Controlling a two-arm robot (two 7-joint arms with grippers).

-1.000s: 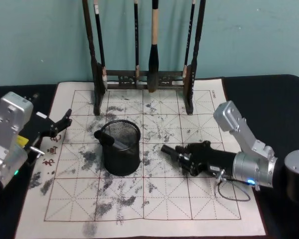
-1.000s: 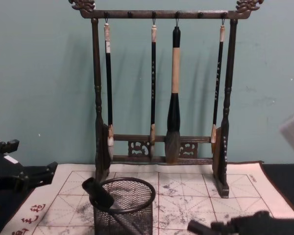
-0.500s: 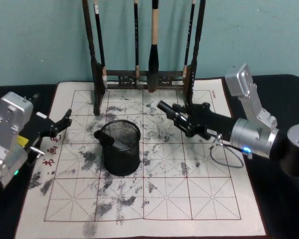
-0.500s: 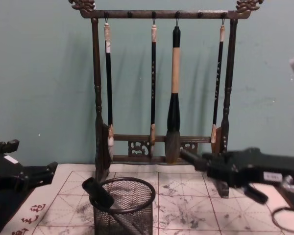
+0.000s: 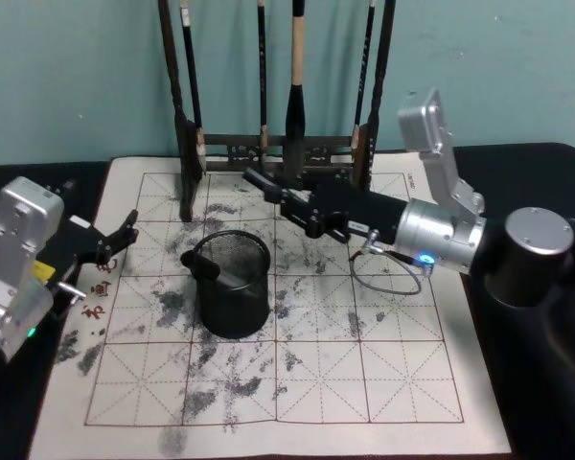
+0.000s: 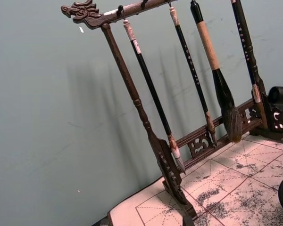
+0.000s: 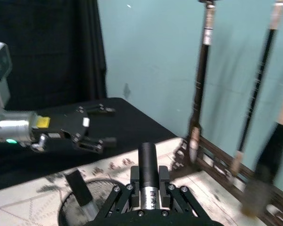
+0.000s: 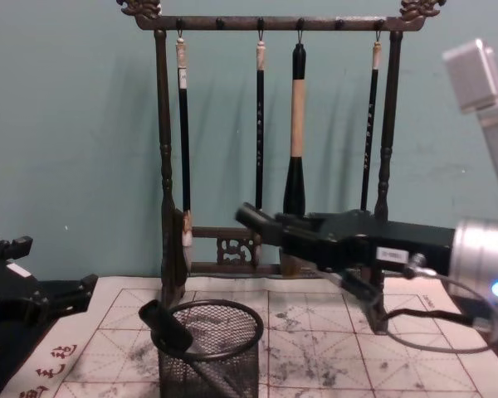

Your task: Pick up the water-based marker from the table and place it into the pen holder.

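Nearest us, the ink-stained grid mat (image 5: 297, 383) lay on the black table (image 5: 517, 163), with the pen holder (image 5: 232, 309) standing on it. A second marker (image 5: 201, 264) leaned inside the holder, its cap against the left side of the rim. The left gripper (image 5: 123, 233) sat parked well left of the holder, fingers apart, holding nothing.

Above the holder and a bit behind and right of it, the right gripper (image 5: 305, 207) had its fingers clamped on the water-based marker (image 5: 264, 181). The marker was off the table, held at a slant, with its black end pointing up and left over the holder's far side. From the chest view it hung clear above the rim.

We judged the step as carry and drop. To do it well:
- bring the marker over the open right part of the holder, away from the leaning one
- keep the black end up while lowering
- let go only once the other end is below the rim, or it may bounce out

Behind the holder stood the brush rack (image 5: 278, 149) with hanging brushes (image 8: 297, 124). We'd keep the wrist from swinging back into them.
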